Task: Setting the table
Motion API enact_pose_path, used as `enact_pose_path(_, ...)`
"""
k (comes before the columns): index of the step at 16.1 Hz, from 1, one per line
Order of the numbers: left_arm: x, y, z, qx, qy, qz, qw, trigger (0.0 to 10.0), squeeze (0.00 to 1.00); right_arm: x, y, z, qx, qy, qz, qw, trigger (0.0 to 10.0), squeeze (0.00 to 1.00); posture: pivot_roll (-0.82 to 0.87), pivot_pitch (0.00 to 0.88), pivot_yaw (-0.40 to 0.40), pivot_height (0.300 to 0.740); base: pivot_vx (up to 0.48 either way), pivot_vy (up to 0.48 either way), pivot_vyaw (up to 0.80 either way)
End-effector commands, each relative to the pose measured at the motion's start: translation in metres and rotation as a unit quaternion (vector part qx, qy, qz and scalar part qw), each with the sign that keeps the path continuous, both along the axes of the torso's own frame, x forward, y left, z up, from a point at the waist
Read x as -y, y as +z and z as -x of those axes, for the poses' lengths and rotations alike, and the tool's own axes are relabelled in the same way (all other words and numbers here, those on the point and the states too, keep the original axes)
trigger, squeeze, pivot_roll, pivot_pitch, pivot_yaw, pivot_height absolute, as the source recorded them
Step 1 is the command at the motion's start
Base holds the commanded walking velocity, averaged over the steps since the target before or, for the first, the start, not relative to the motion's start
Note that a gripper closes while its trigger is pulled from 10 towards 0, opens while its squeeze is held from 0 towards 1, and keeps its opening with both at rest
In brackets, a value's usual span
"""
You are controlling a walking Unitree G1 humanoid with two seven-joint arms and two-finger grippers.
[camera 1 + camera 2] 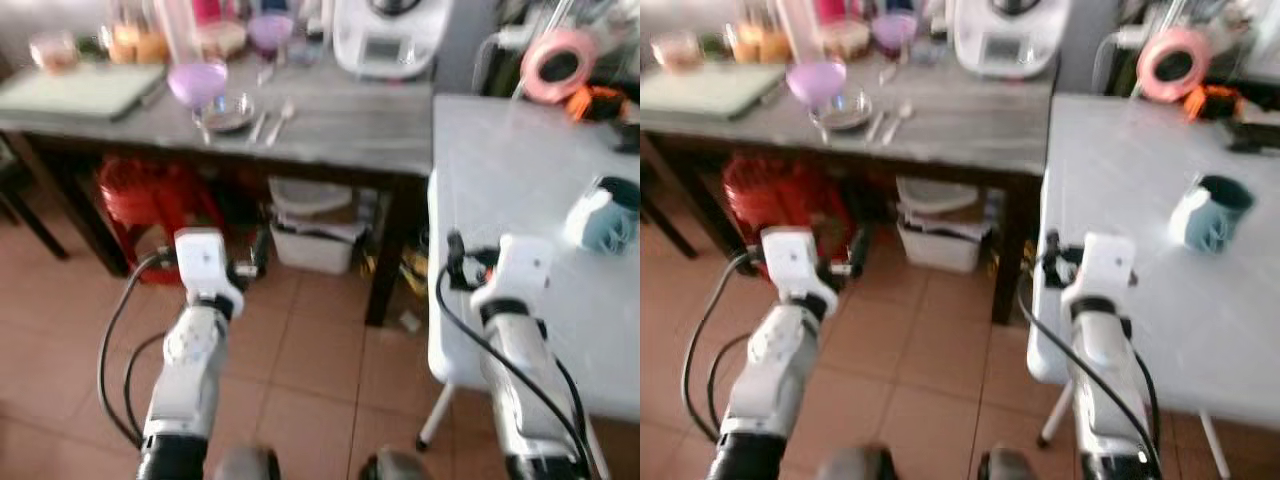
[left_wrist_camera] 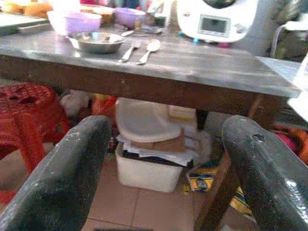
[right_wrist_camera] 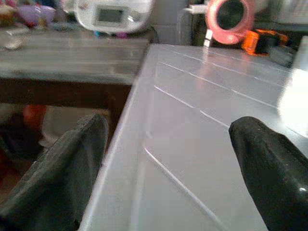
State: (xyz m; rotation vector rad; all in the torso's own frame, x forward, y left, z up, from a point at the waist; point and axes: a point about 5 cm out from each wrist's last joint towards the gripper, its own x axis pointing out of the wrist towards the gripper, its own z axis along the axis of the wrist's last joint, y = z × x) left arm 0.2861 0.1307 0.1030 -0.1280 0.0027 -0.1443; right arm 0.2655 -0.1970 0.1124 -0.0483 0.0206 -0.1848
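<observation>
Tableware for the setting, a steel bowl (image 1: 227,112) with a fork (image 1: 257,126) and a spoon (image 1: 280,122) just beside it, lies on the dark wooden worktop (image 1: 340,130) ahead of the robot in the left eye view, with a lilac bowl (image 1: 197,82) touching the steel one from behind and a white kitchen machine (image 1: 388,35) farther along; the white worktop (image 1: 520,200) to the robot's right carries a pale blue mug (image 1: 605,215) and, at its far edge, a pink roll of tape (image 1: 558,62). The right eye view gives the same scene, both white arms raised and bent, the left gripper (image 1: 855,262) in front of a red stool (image 1: 780,205) under the dark worktop, the right gripper (image 1: 1050,255) at the near edge of the white one. In the left wrist view the jaws stand wide and empty, sighting below the tabletop at a white bin (image 2: 149,163), so the robot would need to close in squarely before reaching for the cutlery, probably best taken by the handles. In the right wrist view the jaws are likewise spread wide with nothing between them, well above the white surface. The steel bowl looks shallow and shiny, the cutlery slim and flat to the wood, likely awkward to pinch.
</observation>
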Motion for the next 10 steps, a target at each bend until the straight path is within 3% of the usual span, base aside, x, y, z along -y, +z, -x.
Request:
enact_pose_path(1, -0.0031, 0.0019, -0.0014, 0.001, 0.003, -0.009, 1.000, 10.0, 0.00, -0.0022, 0.0019, -0.0009, 0.004, 0.003, -0.002, 1.000, 10.0, 0.00, -0.05, 0.000, 0.007, 0.740, -0.251, 0.000, 0.00)
enact_pose_path(3, -0.0033, 0.0017, -0.0010, 0.001, 0.003, -0.010, 1.000, 10.0, 0.00, -0.0020, 0.0014, -0.0005, 0.003, 0.002, -0.003, 1.000, 10.0, 0.00, -0.05, 0.000, 0.006, 0.740, -0.244, 0.000, 0.00)
enact_pose_path(6, -0.0040, 0.0001, 0.0012, 0.005, 0.003, -0.006, 1.000, 10.0, 0.00, -0.0043, -0.0013, -0.0002, 0.001, 0.003, -0.007, 1.000, 10.0, 0.00, -0.05, 0.000, 0.007, 0.740, 0.000, 0.000, 0.00)
enact_pose_path(10, -0.0066, -0.0014, 0.0020, 0.002, 0.018, 0.002, 1.000, 10.0, 0.00, -0.0057, -0.0022, -0.0010, -0.001, 0.004, -0.008, 1.000, 10.0, 0.00, -0.05, 0.000, 0.008, 0.740, 0.000, 0.000, -0.80)
